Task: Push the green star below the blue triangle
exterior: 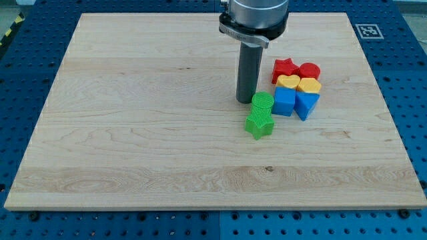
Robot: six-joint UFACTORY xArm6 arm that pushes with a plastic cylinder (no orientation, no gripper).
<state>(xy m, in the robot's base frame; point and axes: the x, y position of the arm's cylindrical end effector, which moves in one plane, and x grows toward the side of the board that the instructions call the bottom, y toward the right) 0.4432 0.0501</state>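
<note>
Board contents, listed from the view's bottom upward: eight coloured blocks in all, two green, two blue, two yellow, two red, plus one rod. Nearest the bottom edge of the wooden board (133,133) stands the green star (259,124), one of the two green pieces, just right of the frame's centre and below-left of the cluster. Touching its upper side is the second green piece, a ribbed green cylinder (262,101). Next row up, to the view's right: two blue pieces side by side, a blue cube (284,102) just beside the green cylinder, and the blue triangle (307,105) touching the cube on its right; the star lies left of and slightly lower than this triangle, not beneath it. Behind the blues sit two yellow pieces, a yellow heart (288,82) on the left and a yellow block (309,85) on the right whose shape cannot be made out for certain. Farthest row: two red pieces, a red star (285,67) and a rounded red block (309,69), shape unclear. One dark rod descends from the metal mount (254,17) at the frame's top centre; my tip (245,101) rests on the board just left of the green cylinder and directly above the green star's upper left. No jaws exist on this tool, so nothing is spread or pinched. One fiducial marker (366,30) lies just outside the board's upper right corner; blue perforated table (413,87) surrounds the board.
</note>
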